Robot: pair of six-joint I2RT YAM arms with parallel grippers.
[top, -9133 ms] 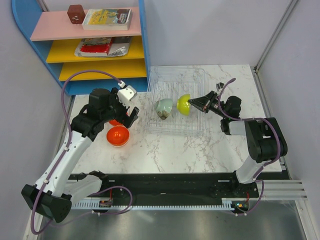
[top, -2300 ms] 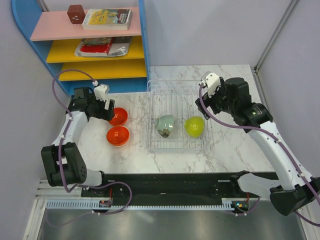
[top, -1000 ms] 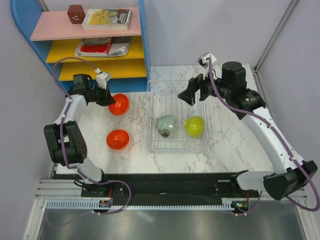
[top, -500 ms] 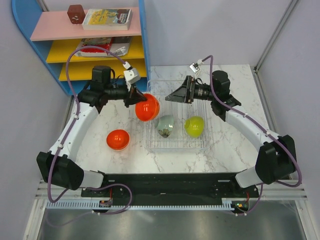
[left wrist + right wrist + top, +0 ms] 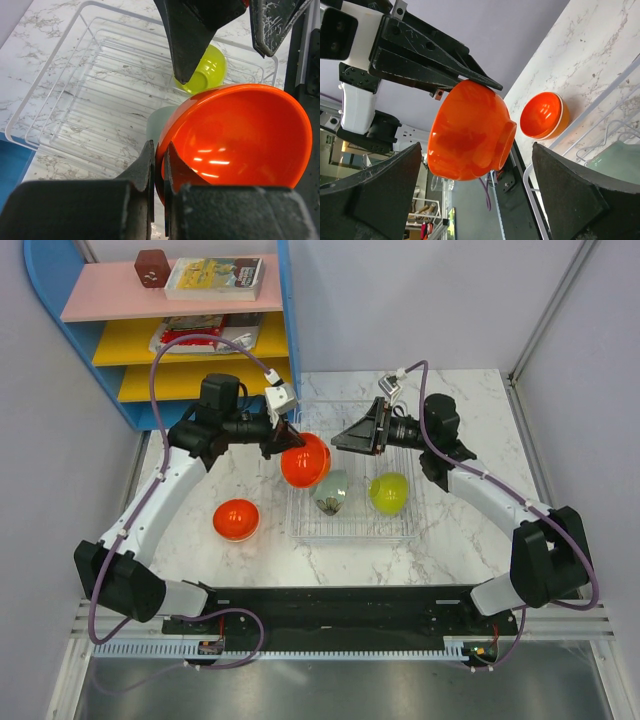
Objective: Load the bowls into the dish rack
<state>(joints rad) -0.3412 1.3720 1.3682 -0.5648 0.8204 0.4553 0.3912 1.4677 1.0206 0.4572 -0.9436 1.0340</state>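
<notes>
Bowl (image 5: 236,519) on table (image 5: 340,565) left of dish rack (image 5: 347,536)

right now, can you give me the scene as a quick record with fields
left gripper: shut on the rim of an orange bowl, held over the dish rack's left side
right gripper: open, empty, facing that bowl
in rack: pale green bowl, yellow-green bowl
on table: second orange bowl, left of the rack

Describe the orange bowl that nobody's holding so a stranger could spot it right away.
Find the wire dish rack in the middle of the marble table. Left of it, on bare marble, sits an orange bowl, open side up. The other orange bowl hangs over the rack's left edge, pinched by the left hand; this one touches nothing.
</notes>
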